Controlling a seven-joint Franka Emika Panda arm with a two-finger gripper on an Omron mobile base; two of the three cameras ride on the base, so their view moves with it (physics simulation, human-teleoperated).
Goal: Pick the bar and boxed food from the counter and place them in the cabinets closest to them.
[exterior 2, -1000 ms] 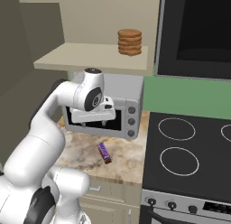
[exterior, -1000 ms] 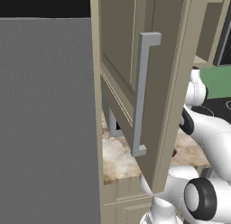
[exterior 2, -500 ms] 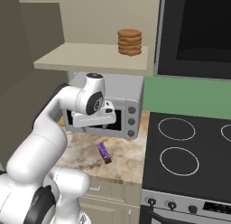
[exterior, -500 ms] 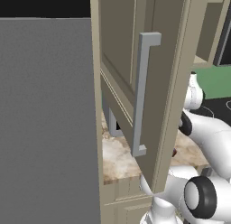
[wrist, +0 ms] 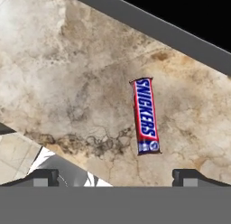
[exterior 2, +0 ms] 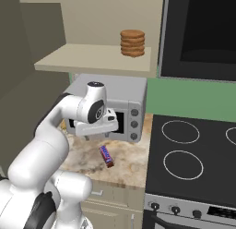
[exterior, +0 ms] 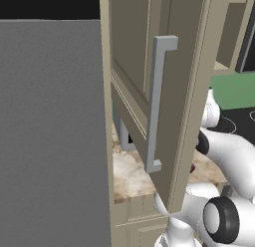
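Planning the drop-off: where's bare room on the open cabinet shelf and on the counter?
The shelf is bare left of the cookie stack. The counter is free in front of the microwave, between the candy bar and the arm. It is also free between bar and stovetop. The open gripper hangs above the bar.

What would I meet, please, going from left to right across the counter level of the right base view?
Robot arm → gripper → bar on the counter → stovetop.
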